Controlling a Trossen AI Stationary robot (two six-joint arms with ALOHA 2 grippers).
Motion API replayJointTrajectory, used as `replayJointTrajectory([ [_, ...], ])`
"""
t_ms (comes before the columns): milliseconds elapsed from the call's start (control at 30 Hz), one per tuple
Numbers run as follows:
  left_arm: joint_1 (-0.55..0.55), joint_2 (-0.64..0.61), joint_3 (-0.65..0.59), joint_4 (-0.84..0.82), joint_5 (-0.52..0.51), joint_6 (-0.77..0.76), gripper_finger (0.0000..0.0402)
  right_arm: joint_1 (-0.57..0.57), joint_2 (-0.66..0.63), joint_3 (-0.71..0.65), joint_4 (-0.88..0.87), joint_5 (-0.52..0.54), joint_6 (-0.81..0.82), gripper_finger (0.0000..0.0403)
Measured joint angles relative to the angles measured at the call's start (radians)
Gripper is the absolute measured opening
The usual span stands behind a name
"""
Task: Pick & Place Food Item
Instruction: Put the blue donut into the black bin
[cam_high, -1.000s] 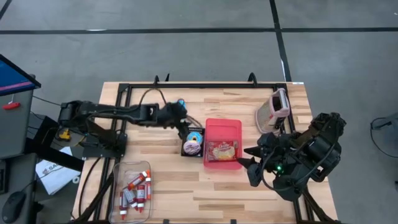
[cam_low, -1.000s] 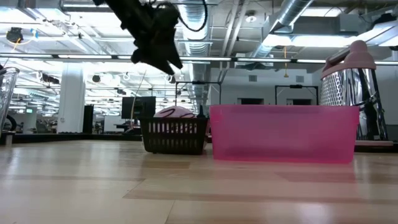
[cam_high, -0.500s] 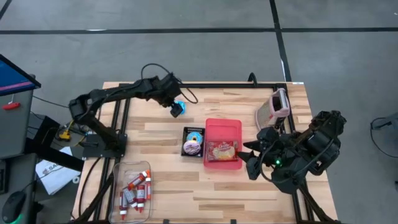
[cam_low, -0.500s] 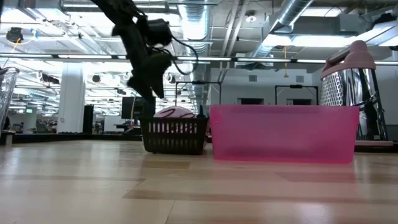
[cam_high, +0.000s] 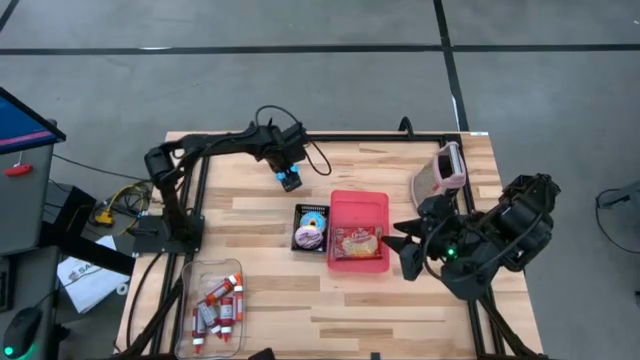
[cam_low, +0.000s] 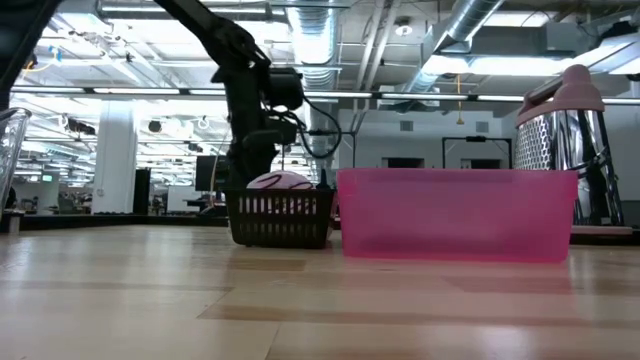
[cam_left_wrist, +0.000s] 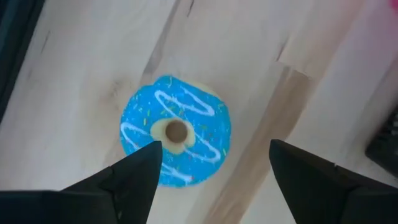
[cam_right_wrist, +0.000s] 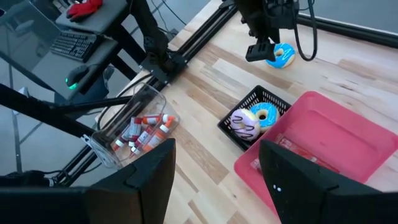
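Note:
A blue-iced donut (cam_left_wrist: 176, 130) with white stripes lies flat on the wooden table near its far edge (cam_high: 291, 183). My left gripper (cam_left_wrist: 211, 149) hangs over it, pointing down and open, one finger over the donut's edge and the other clear of it; I cannot tell whether a finger touches it. A black basket (cam_high: 310, 240) at mid table holds a pink donut (cam_right_wrist: 244, 124) and a blue one (cam_right_wrist: 267, 114). Beside it, a pink bin (cam_high: 358, 196) holds a packaged food item (cam_high: 358, 242). My right gripper (cam_high: 403, 250) waits open, raised, to the right of the bin.
A clear box of red-capped tubes (cam_high: 215, 305) stands at the near left. A pink-and-metal grater (cam_high: 440, 172) stands at the far right. A black frame rail (cam_high: 330, 137) runs along the far edge, just behind the donut.
My left gripper has left the spot over the black basket, swung toward the table's far edge and come down over the blue donut, tipping to point more steeply down. The donut and the basket have stayed where they were.

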Motion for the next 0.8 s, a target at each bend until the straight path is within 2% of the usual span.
replayJointTrajectory([
  [233,0.0,0.051,0.052,-0.083,0.001,-0.067,0.0295,0.002,0.0,0.0,0.0,0.001,0.03,0.0223],
  [433,0.002,0.05,0.056,-0.092,0.026,-0.14,0.0295,-0.006,0.0,0.0,0.0,0.001,0.03,0.0223],
  [800,-0.001,0.05,0.055,-0.071,0.038,-0.166,0.0295,-0.006,0.0,0.0,0.001,0.003,0.038,0.0223],
])
